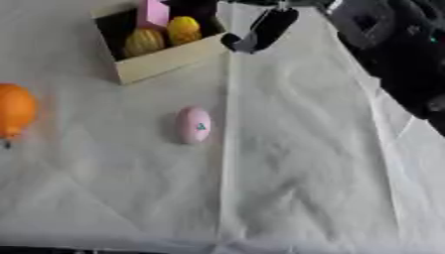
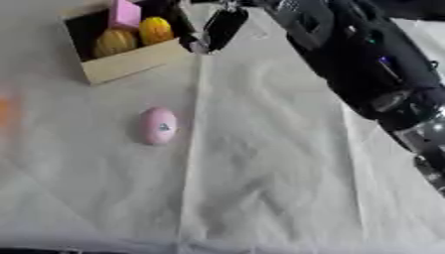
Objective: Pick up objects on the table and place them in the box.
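Observation:
A pink egg-shaped thing [image 1: 194, 125] with a small blue mark lies on the white cloth, left of the middle. At the far left edge sits an orange round thing [image 1: 13, 111]. The open cardboard box [image 1: 165, 62] stands at the top left and holds a pink block [image 1: 154, 14] and two yellow ribbed things [image 1: 184, 30]. My right hand [image 1: 265, 27] hangs just past the box's right corner, with its fingers open and tilted well over and nothing in them. Its black forearm [image 2: 365, 64] runs in from the upper right. My left hand shows in neither view.
A white wrinkled cloth [image 1: 295, 163] covers the table, with a fold line running down its middle. The cloth's near edge lies along the bottom of the view.

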Robot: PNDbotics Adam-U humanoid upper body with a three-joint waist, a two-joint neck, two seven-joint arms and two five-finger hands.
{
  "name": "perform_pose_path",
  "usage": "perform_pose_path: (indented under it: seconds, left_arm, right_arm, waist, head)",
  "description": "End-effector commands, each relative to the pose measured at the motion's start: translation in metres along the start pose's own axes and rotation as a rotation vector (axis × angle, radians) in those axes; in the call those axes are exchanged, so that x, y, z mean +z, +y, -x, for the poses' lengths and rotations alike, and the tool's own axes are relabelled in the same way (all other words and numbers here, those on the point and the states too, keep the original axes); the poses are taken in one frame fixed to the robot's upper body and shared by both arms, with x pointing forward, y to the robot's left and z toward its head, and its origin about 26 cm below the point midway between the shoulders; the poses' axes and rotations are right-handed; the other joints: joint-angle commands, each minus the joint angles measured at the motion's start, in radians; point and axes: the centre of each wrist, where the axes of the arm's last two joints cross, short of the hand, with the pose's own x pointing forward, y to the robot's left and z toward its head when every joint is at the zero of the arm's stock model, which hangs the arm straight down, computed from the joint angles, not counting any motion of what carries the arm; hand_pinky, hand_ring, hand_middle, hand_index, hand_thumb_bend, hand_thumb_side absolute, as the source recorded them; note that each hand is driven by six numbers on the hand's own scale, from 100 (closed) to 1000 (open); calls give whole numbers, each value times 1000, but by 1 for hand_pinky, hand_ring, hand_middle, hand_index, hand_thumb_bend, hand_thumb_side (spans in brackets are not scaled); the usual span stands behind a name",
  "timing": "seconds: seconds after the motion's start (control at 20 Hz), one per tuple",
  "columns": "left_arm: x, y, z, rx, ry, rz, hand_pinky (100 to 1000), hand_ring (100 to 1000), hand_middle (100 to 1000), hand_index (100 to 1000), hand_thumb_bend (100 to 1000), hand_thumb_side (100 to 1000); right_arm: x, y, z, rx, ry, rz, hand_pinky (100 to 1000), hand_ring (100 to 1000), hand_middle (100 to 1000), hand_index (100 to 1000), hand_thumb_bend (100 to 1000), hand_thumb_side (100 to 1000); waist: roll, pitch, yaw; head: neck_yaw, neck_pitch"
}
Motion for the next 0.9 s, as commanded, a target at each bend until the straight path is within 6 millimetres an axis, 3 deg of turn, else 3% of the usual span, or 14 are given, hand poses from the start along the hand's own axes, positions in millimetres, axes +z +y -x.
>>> perform_pose_path:
  seconds: [0.05,0.35,0.65,0.8,0.9]
  left_arm:
    - [-3,3,-7,-14,-24,12,808,813,785,839,100,646]
    - [-4,1,-7,-5,-24,15,808,813,785,839,100,646]
    - [-4,1,-7,-5,-23,14,809,815,786,839,100,647]
    - [-3,1,-7,-3,-22,16,809,815,786,840,100,647]
    - [-3,1,-7,-2,-22,17,809,815,786,840,100,647]
  right_arm:
    - [-2,-3,-3,-7,-11,16,842,921,762,926,100,293]
    - [-24,15,-15,-57,-61,-39,849,930,771,945,100,457]
    - [-30,35,-15,-118,-99,-123,854,936,773,953,100,566]
    - [-31,40,-16,-121,-107,-158,870,956,797,973,100,505]
    - [-33,43,-16,-121,-113,-187,874,958,796,982,100,368]
  waist:
    - [-1,-32,-1]
    - [1,-31,3]
    - [-2,-30,3]
    - [-3,-32,0]
    - [-2,-33,-1]
  head:
    - [-2,4]
    - [-5,4]
    - [-1,4]
    - [3,4]
    - [7,4]
